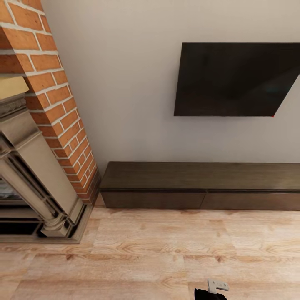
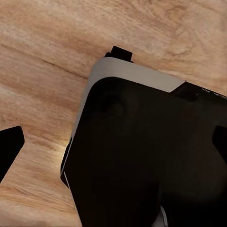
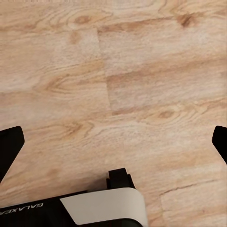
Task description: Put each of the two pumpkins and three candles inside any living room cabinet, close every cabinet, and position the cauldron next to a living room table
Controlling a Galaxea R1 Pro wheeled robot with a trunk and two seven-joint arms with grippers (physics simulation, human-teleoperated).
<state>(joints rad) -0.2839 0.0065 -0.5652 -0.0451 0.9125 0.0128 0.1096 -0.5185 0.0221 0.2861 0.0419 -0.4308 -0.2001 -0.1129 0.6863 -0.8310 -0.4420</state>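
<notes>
The cabinet [image 1: 200, 183], a long low dark-brown unit, stands against the white wall, and both its wide fronts sit flush and shut. In the left wrist view my left gripper [image 2: 113, 144] is open, its dark fingertips [image 2: 9, 149] far apart, hanging over my own black and white base [image 2: 142, 156] and the plank floor. In the right wrist view my right gripper [image 3: 113, 144] is open too, with nothing between its fingertips [image 3: 8, 149] but bare floor. The pumpkins, candles, cauldron and table are out of view.
A brick chimney [image 1: 58, 96] with a beige fireplace surround [image 1: 33, 175] juts out left of the cabinet. A dark TV [image 1: 237, 79] hangs on the wall above it. Light wood-plank floor [image 1: 158, 250] lies between me and the cabinet. A grey bracket of my arm [image 1: 216, 286] pokes in.
</notes>
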